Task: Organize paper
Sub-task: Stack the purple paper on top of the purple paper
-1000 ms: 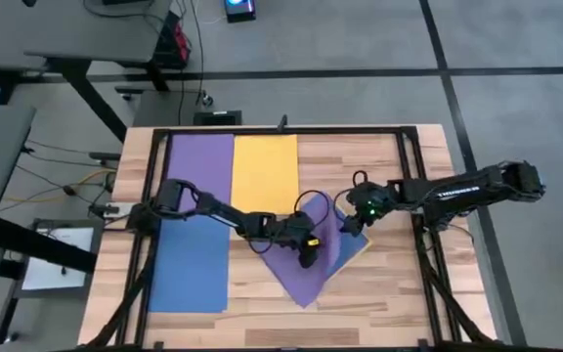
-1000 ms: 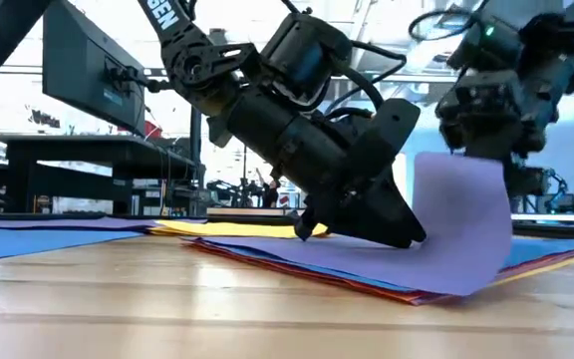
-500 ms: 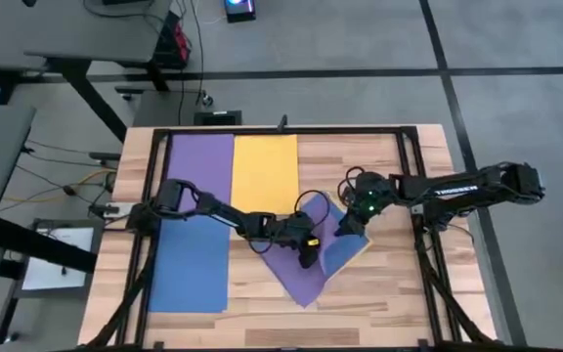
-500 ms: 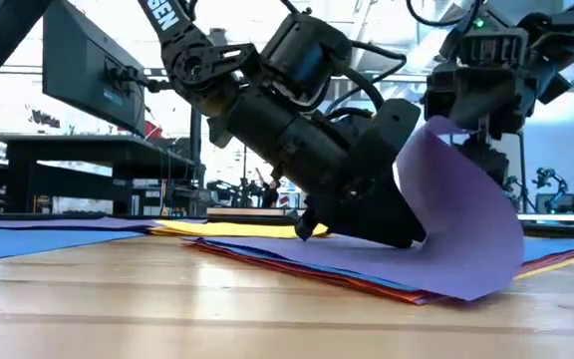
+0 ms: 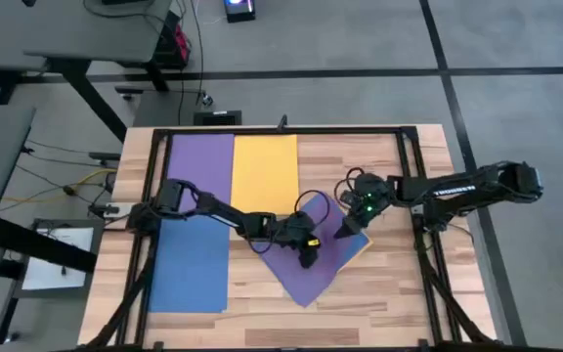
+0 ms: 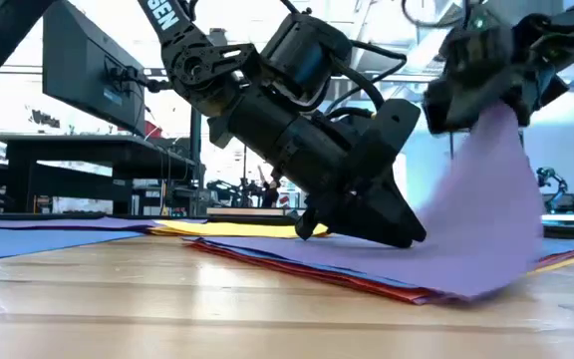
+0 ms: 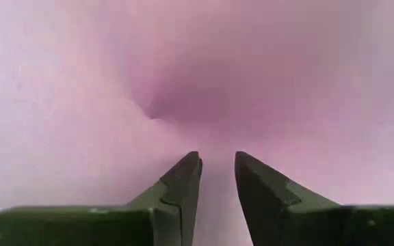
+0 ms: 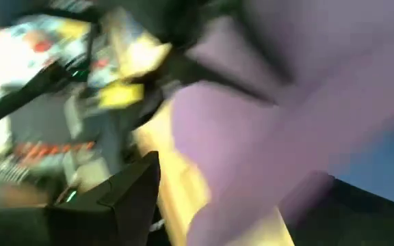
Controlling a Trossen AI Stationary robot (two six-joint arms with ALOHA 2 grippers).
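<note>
Two dark jointed arms, white lettering, black looping cables, green light.

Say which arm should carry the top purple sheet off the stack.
Probably the left, whose side the purple pile is on. The right gripper is still open at the purple sheet's lifted corner above the stack, while the left gripper presses down on the sheet's middle.
</note>
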